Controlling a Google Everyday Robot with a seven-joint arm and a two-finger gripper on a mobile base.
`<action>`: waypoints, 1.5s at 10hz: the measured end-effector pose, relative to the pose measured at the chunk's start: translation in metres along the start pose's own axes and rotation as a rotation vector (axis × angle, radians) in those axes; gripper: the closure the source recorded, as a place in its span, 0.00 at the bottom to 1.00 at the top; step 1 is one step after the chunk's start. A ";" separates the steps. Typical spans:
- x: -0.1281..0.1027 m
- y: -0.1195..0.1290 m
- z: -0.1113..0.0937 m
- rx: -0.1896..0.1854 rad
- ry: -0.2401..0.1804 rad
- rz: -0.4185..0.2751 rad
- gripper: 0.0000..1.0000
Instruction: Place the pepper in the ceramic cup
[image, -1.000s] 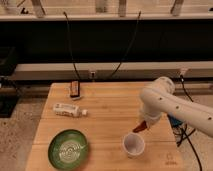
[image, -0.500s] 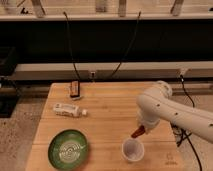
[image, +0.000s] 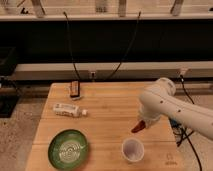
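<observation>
The dark red pepper (image: 137, 127) hangs from my gripper (image: 141, 123) at the right of the wooden table, its tip pointing down and left. It is above and slightly up-right of the small white ceramic cup (image: 132, 149), which stands near the table's front edge. The pepper is clear of the cup rim. My white arm (image: 167, 107) comes in from the right and hides the gripper's upper part.
A green patterned bowl (image: 68, 147) sits at the front left. A white tube-like bottle (image: 69, 110) lies on its side at the left. A small brown block (image: 75, 89) stands at the back left. Black cables hang behind the wooden table (image: 107, 115).
My arm with the pepper has shifted slightly up and away from the cup. The cup has moved slightly toward the front; the bowl and bottle have not moved.
</observation>
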 end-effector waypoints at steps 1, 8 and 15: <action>0.000 -0.001 -0.004 0.012 -0.001 -0.009 1.00; -0.051 0.025 -0.044 0.134 -0.012 -0.285 1.00; -0.104 0.042 -0.035 0.214 0.104 -0.513 1.00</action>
